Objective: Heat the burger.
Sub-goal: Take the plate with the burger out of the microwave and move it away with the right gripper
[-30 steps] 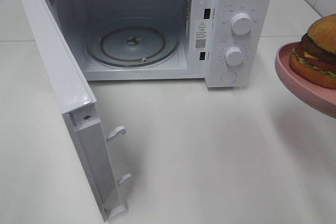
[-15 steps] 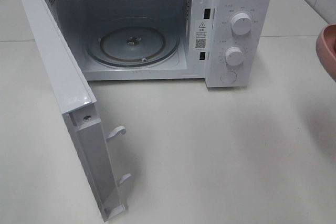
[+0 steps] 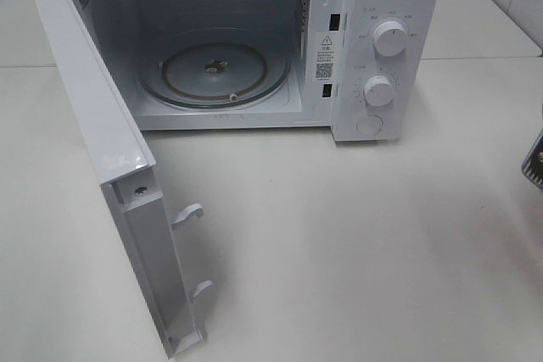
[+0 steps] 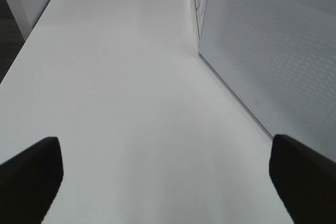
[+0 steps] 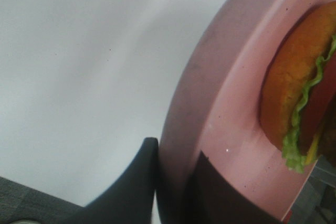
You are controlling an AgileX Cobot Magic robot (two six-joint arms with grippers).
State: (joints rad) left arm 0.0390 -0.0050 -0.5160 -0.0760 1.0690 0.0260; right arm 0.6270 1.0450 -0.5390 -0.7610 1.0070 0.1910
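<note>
In the right wrist view the burger (image 5: 289,72) lies on a round pink plate (image 5: 226,114), its golden bun, green lettuce and red tomato showing. My right gripper (image 5: 176,153) is shut on the plate's rim, with one dark finger under it and one on top. The exterior view shows neither burger nor plate, only a dark bit of the right arm (image 3: 534,158) at the right edge. The white microwave (image 3: 390,6) stands open, its glass turntable (image 3: 212,69) bare. My left gripper (image 4: 165,145) is open over the table, holding nothing.
The microwave door (image 3: 93,125) swings out toward the front left, its latch hooks pointing right. Two knobs (image 3: 389,38) sit on the control panel. In the left wrist view the door's dotted outer face (image 4: 273,61) stands close beside the gripper. White table (image 3: 356,252) spreads in front.
The pink plate with the burger has gone off the exterior view's right edge. Only a dark piece of the right arm shows there now. The microwave and left gripper have not moved.
</note>
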